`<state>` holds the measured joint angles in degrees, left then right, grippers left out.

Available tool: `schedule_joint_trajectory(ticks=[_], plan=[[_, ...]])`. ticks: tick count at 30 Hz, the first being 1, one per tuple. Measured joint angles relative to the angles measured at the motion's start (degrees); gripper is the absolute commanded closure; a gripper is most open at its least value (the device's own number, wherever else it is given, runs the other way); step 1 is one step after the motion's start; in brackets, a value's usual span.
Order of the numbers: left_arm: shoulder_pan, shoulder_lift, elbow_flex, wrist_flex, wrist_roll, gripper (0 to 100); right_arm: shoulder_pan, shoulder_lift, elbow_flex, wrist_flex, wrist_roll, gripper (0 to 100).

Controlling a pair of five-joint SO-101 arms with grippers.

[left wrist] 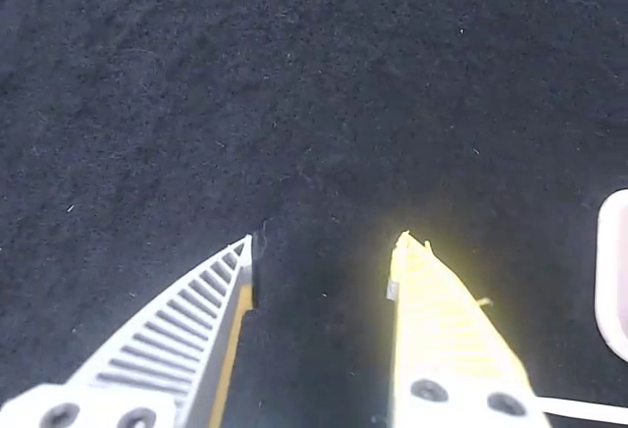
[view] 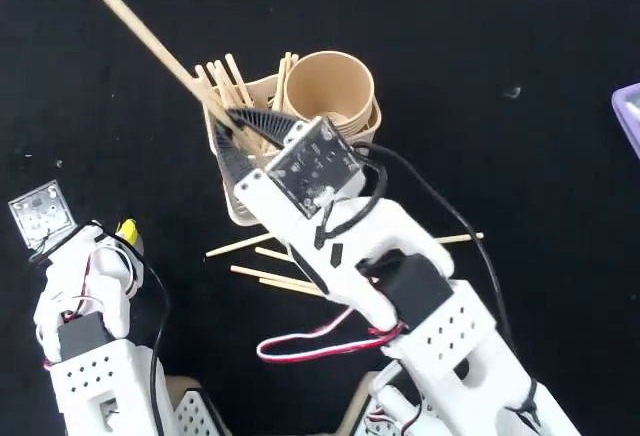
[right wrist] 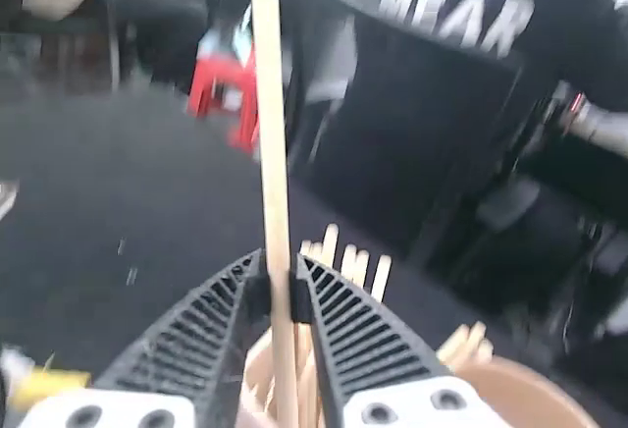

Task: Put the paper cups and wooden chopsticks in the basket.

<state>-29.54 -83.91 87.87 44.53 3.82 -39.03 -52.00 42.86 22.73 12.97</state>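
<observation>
**Left gripper** [left wrist: 324,251]: one. Released, jaws apart, holding nothing, low over the bare desk [view: 540,186] at the near left.

**Held chopstick** [view: 150,41]: one. It is clenched near its lower end in the right gripper [view: 240,131] and slants up and away to the left, with its lower end over the basket's left side. To do this step well, bring the stick nearer to upright and lower its tip among the sticks already standing. Let go only once the tip is below the rim. At its present tilt, you risk it tipping out over the left wall.

**Basket** [view: 240,214]: one. It sits mid-desk, directly under the right gripper.

**Standing chopsticks** [view: 222,74]: at least six ends show above the basket. The arm hides any others.

**Loose chopsticks** [view: 262,276]: four lie on the desk just on the near side of the basket, partly under the arm.

**Paper cups** [view: 330,86]: nested in the basket's right side. You can count two rims; whether there are more cannot be told.

**Lone chopstick** [view: 462,239]: one, on the desk right of the arm. That makes five for you to fetch.

**Purple object** [view: 628,106]: one, at the desk's right edge.
</observation>
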Motion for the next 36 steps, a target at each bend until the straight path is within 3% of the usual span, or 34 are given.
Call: schedule_joint_trajectory(ticks=[7,14,24,28,36], plan=[[0.00,0.00,0.00,0.00,0.00,78,4.75,0.00,11.87,-21.27,-0.62,98.7],[0.00,0.00,0.00,0.00,0.00,78,5.19,0.00,18.02,-30.59,-5.54,98.7],[0.26,0.00,0.00,0.00,0.00,78,8.97,11.34,16.18,-31.56,-7.47,98.4],[0.26,0.00,0.00,0.00,0.00,78,8.97,12.40,16.09,-31.30,-7.47,87.4],[0.35,0.00,0.00,0.00,0.00,78,8.97,11.52,10.02,-17.67,-7.65,84.4]])
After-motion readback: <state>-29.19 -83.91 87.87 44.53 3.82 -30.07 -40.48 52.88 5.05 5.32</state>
